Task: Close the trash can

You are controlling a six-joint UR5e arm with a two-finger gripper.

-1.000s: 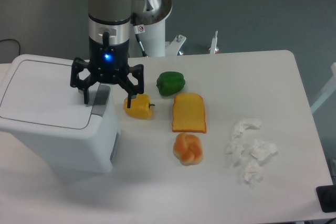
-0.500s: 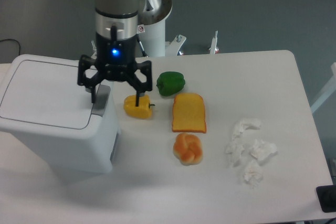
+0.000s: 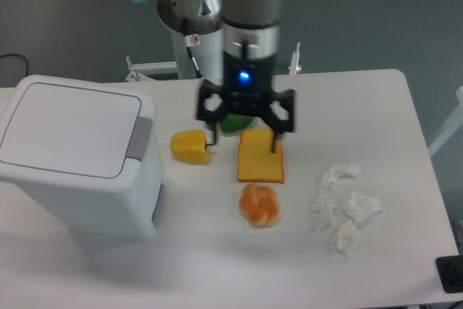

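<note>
Hand, fingers apart & empty, moved off the trash can to over the bread; lid looks flat, task prob. done.

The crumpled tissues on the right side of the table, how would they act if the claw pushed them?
The crumpled tissues look like thin wadded paper, so probably very light and soft. They lie as separate loose lumps, so a push would likely scatter them.

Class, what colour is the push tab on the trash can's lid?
Grey; the tab sits at the right edge of the white trash can, seen in the fixed camera view.
</note>
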